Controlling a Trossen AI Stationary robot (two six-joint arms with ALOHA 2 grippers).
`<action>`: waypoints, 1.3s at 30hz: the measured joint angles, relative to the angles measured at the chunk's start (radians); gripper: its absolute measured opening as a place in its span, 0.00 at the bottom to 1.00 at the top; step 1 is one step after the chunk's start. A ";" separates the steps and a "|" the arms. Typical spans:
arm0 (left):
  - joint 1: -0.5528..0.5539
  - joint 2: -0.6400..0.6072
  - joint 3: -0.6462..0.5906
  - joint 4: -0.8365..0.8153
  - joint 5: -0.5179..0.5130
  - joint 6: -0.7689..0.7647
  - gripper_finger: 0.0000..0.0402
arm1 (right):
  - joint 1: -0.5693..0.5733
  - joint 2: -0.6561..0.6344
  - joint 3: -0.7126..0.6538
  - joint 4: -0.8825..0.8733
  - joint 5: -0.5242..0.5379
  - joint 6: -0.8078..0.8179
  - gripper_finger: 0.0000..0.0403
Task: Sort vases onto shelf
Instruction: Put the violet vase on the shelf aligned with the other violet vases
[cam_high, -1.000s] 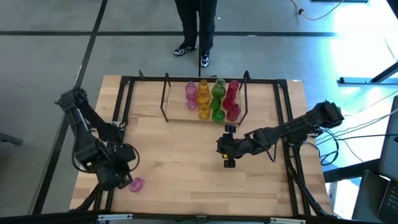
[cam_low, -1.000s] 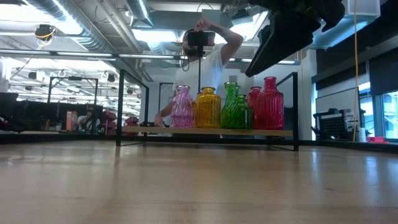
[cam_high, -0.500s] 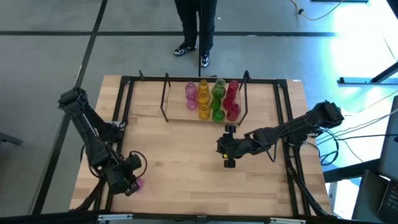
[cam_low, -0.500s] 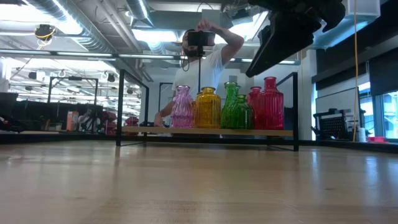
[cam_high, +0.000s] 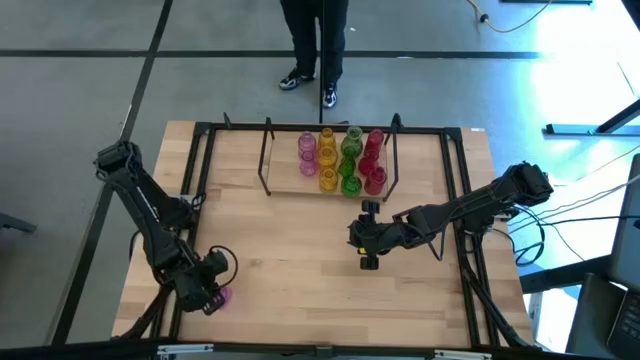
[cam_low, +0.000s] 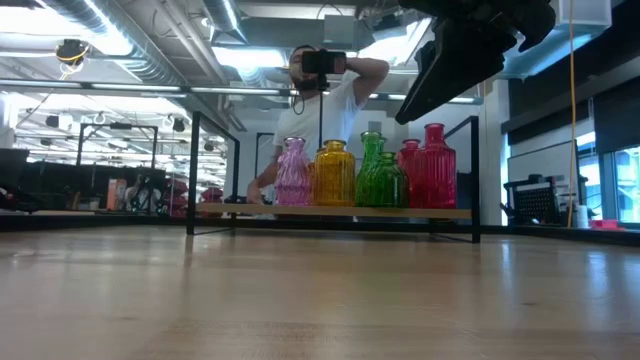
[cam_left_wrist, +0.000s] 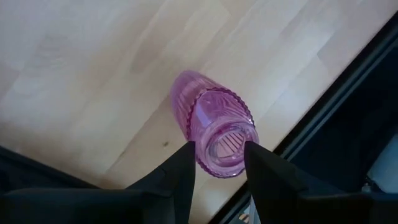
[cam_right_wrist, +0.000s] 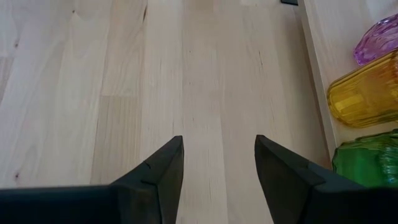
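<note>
Grey concrete floor (cam_high: 80, 60), exposed ceiling ducts (cam_low: 150, 30) w/ strip lights, person (cam_low: 325, 100) behind table

- The middle of the table (cam_high: 300, 260) is left bare, so a wide stretch of open wood is offered between the two arms.
- Most of the shelf (cam_high: 280, 186) is crowded by upright vases (cam_high: 340, 160) set close together; only its left end is left free.
- The shelf ends are closed off by thin black frames (cam_high: 266, 160).
- The approach in front of the shelf's right end is partly blocked by the right gripper (cam_high: 368, 258), whose fingers are spread over bare wood.
- Near the table's front left corner, a pink vase (cam_left_wrist: 211, 127) standing upright is straddled by the left gripper (cam_left_wrist: 217, 163), close to the table's black edge rail (cam_left_wrist: 348, 81).
</note>
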 joint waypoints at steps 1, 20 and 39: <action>0.000 0.000 -0.006 0.009 0.004 0.000 0.32 | 0.000 0.000 0.000 0.000 0.000 0.000 0.44; 0.012 0.000 -0.068 0.062 0.015 0.074 0.19 | 0.000 0.000 0.000 0.002 0.002 0.000 0.44; 0.307 0.001 0.126 -0.142 -0.021 0.640 0.04 | 0.000 0.000 0.000 0.002 0.001 0.000 0.44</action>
